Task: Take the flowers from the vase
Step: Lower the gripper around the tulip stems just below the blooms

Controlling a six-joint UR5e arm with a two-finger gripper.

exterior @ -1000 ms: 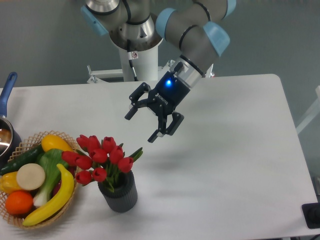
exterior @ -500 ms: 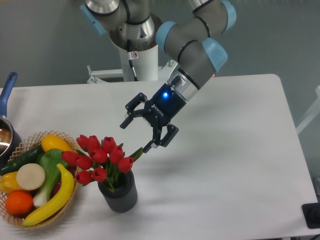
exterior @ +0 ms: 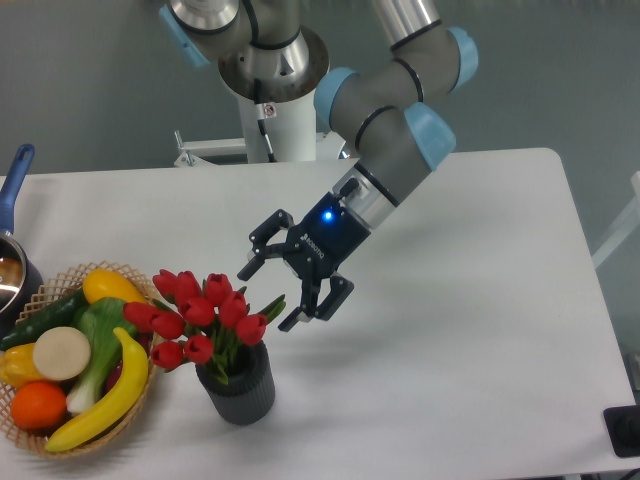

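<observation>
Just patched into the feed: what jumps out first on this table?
The bunch of red tulips in the ribbed dark grey pot at front left, with the open black two-finger gripper beside the blooms. Left of them sits a round wicker basket of bright fruit and vegetables.

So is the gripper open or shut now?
Open: the gripper has its fingers spread apart beside the flowers, holding nothing.

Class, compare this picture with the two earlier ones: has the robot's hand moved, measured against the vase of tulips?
Yes. The hand, jaws open, has come down and leftward toward the red tulips, while the grey vase has stayed put.
</observation>
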